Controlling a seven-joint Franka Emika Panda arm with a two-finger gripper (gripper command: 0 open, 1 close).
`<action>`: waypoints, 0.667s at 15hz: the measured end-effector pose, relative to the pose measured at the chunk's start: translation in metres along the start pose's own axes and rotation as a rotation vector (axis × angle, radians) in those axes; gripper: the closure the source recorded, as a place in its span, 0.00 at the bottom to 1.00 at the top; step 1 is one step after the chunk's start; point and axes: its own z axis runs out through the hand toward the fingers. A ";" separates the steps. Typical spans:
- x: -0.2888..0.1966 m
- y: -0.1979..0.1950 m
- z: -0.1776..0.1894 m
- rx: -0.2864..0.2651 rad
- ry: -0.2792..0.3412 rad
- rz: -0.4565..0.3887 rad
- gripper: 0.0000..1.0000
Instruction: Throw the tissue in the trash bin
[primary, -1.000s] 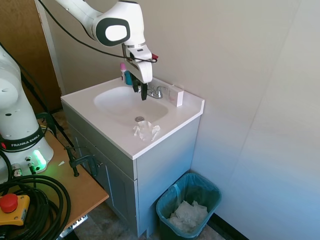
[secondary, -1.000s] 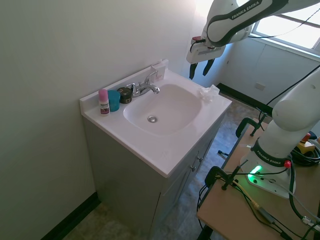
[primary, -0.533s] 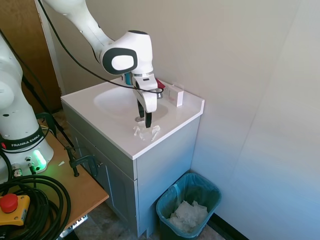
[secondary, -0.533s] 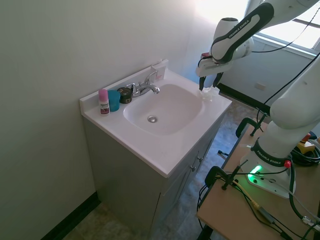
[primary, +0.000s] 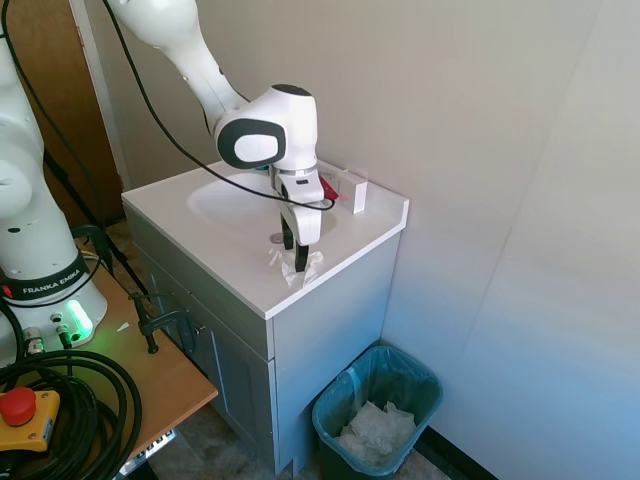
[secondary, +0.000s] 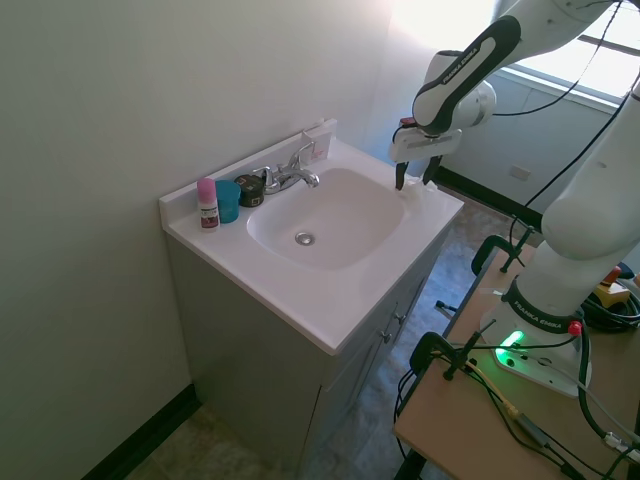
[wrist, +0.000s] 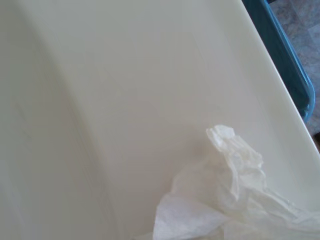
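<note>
The tissue (primary: 311, 263), a small wrinkly white wad, lies on the white vanity top (primary: 225, 265) between the basin and the counter's end above the bin. My gripper (primary: 294, 251) has come straight down over it and is open, one finger on either side of the wad. From the other side, the gripper (secondary: 412, 181) sits right at the tissue (secondary: 414, 192). Close up, the tissue (wrist: 232, 200) fills the lower part of the wrist view. The teal trash bin (primary: 424, 392) stands on the floor beside the vanity, and its rim (wrist: 289, 60) shows in the wrist view.
White crumpled paper (primary: 375, 430) lies heaped inside the bin. At the back of the counter stand a faucet (secondary: 290, 172), a teal cup (secondary: 228, 200), a pink-capped bottle (secondary: 206, 203) and a small white box (primary: 354, 190). The wall is close behind.
The gripper has come down and toward the counter's end, from above the basin to the tissue, its fingers now beside the wad. The tissue has not moved.
</note>
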 end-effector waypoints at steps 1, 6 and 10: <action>-0.001 0.000 0.002 0.004 -0.017 -0.002 1.00; -0.004 -0.001 0.008 0.020 -0.069 -0.019 1.00; -0.005 -0.004 0.007 0.031 -0.082 -0.011 1.00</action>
